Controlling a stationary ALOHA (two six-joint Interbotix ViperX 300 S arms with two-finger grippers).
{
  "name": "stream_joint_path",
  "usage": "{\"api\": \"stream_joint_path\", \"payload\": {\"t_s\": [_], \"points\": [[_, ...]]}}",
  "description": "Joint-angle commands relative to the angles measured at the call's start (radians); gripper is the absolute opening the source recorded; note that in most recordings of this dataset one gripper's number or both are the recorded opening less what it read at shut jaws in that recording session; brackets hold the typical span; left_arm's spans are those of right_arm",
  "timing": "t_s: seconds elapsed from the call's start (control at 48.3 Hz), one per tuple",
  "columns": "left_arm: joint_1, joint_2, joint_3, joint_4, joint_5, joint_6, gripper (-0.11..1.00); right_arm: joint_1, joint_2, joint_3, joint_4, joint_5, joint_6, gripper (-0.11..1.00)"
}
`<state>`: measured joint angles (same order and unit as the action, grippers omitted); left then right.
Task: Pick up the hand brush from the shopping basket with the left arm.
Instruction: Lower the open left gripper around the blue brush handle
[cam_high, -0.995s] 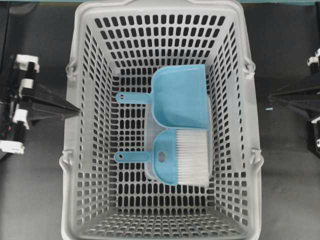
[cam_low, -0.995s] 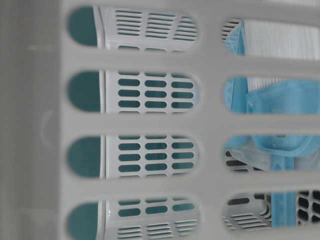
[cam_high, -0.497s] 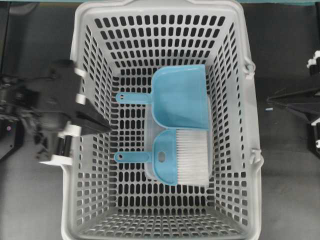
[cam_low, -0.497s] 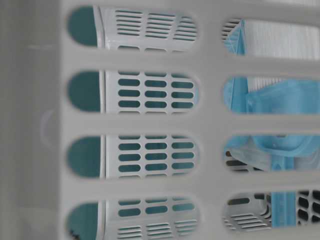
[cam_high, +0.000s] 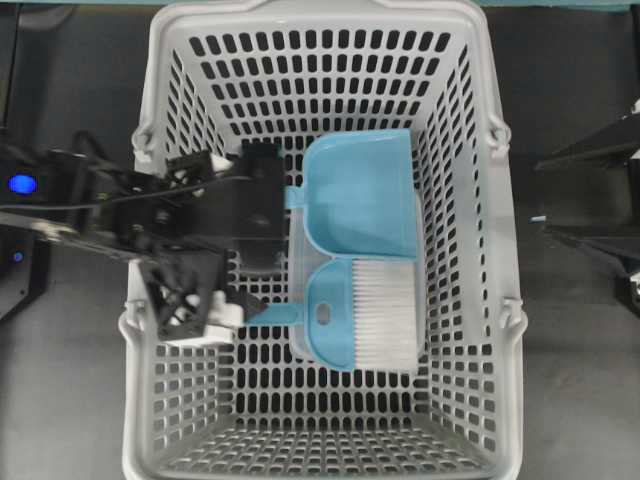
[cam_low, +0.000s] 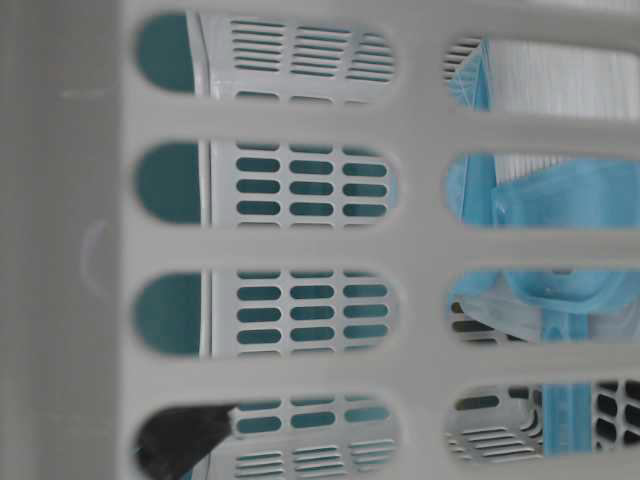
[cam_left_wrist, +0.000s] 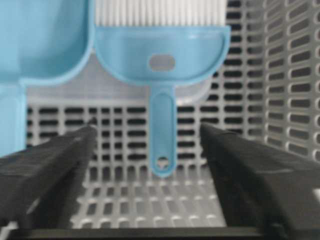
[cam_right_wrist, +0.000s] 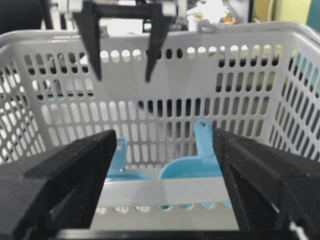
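The light-blue hand brush (cam_high: 350, 320) lies flat on the floor of the grey shopping basket (cam_high: 320, 14), white bristles to the right, thin handle pointing left. My left gripper (cam_high: 247, 290) is inside the basket over the handle's end, open and empty. In the left wrist view the handle (cam_left_wrist: 163, 130) with its hole lies between the spread fingers (cam_left_wrist: 60, 160) of the left gripper (cam_left_wrist: 147, 129), touching neither. My right gripper (cam_right_wrist: 165, 134) is open and empty outside the basket's right wall (cam_high: 545, 198).
A light-blue dustpan (cam_high: 362, 192) lies just beyond the brush, its handle (cam_left_wrist: 10, 120) parallel and below my left finger. A clear plastic piece (cam_high: 297, 268) lies under both. The basket's slotted walls (cam_left_wrist: 295, 75) rise on all sides.
My left arm has swung from outside the basket's left wall over the rim to well above the brush handle. The right gripper's fingers have spread apart.
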<state>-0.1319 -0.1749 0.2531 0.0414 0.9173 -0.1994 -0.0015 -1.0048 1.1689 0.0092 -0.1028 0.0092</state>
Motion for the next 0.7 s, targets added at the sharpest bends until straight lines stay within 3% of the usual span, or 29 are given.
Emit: {"api": "stream_joint_path", "payload": {"t_s": [0.0,0.186,0.684], "points": [[-0.006,0.032,-0.060,0.002,0.035,-0.008,0.89,-0.002,0.002,-0.020,0.003,-0.011,0.000,0.75],[-0.018,0.123,-0.084,0.003,0.089,-0.020,0.90,-0.002,-0.006,-0.014,0.003,-0.009,0.000,0.75],[-0.055,0.293,-0.069,0.002,0.081,-0.012,0.90,-0.002,-0.048,-0.003,0.003,-0.005,-0.002,0.74]]}}
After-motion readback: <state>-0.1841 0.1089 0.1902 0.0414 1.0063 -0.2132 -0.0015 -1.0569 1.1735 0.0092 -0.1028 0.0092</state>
